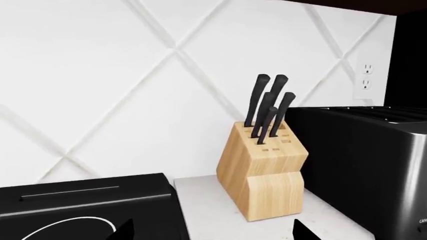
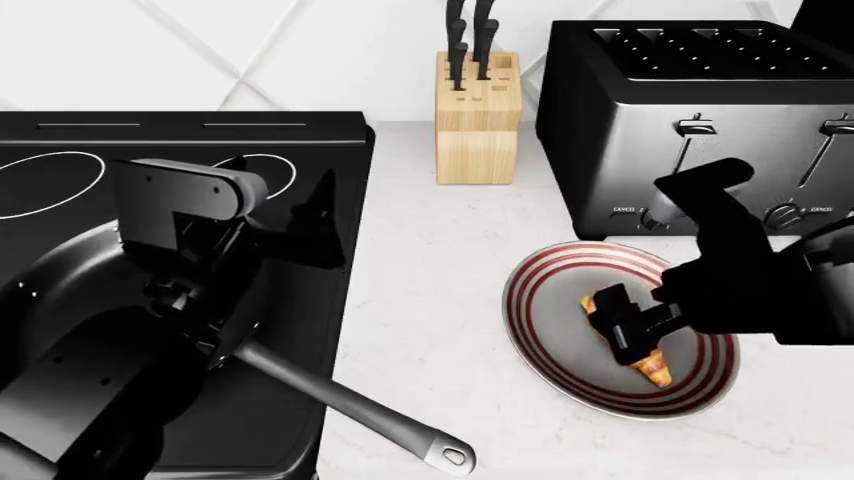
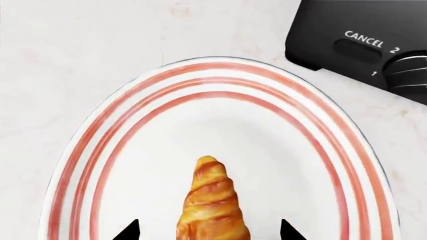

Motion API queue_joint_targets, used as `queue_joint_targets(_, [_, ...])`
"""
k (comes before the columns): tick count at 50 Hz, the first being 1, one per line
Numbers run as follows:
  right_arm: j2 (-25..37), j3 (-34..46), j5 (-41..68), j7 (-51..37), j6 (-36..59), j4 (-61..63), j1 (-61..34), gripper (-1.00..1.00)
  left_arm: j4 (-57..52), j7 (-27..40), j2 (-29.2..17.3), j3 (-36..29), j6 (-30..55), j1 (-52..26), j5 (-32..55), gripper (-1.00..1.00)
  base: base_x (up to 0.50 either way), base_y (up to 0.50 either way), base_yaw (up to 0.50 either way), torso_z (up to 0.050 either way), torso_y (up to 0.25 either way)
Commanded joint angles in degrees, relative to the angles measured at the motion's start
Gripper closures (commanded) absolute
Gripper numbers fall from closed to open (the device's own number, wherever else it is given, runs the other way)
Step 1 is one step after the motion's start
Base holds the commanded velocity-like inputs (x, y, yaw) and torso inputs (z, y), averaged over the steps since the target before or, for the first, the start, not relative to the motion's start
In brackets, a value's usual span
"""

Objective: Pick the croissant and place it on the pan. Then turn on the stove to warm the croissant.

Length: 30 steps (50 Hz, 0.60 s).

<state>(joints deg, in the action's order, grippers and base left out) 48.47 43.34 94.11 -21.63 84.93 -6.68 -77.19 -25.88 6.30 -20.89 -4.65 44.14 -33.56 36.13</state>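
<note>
Straddling the ridged golden croissant (image 3: 212, 205), the right tool (image 3: 208, 231) gapes.

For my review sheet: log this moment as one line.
phase: pre-grasp | right gripper: open, straddling croissant on plate | left gripper: idle | pan: empty

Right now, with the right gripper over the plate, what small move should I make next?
Probably lower the right gripper a little and close. Its fingertips stand open either side of the croissant, which lies on the plate, not yet gripped. The pan waits on the stove.
</note>
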Motion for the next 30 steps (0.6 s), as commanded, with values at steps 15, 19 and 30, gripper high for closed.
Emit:
queue_joint_targets(15, [1.1, 2.6, 3.9, -2.0, -1.0, 0.1, 1.0, -1.00, 0.1, 0.4, -0.3, 0.0, -0.1, -0.1, 0.7, -1.00, 0.00, 0.00, 0.00, 0.000, 0.000])
queue_joint_targets(19, [1.5, 2.9, 4.1, -2.1, -1.3, 0.2, 1.0, -1.00, -0.1, 0.6, -0.4, 0.1, 0.3, -0.2, 1.1, -1.00, 0.00, 0.00, 0.00, 0.000, 0.000])
queue_joint_targets(30, [1.1, 4.3, 3.4, -1.8, -1.5, -0.5, 0.4, -1.00, 0.5, 0.4, -0.6, -0.3, -0.1, 0.1, 1.1, -1.00, 0.00, 0.00, 0.00, 0.000, 0.000])
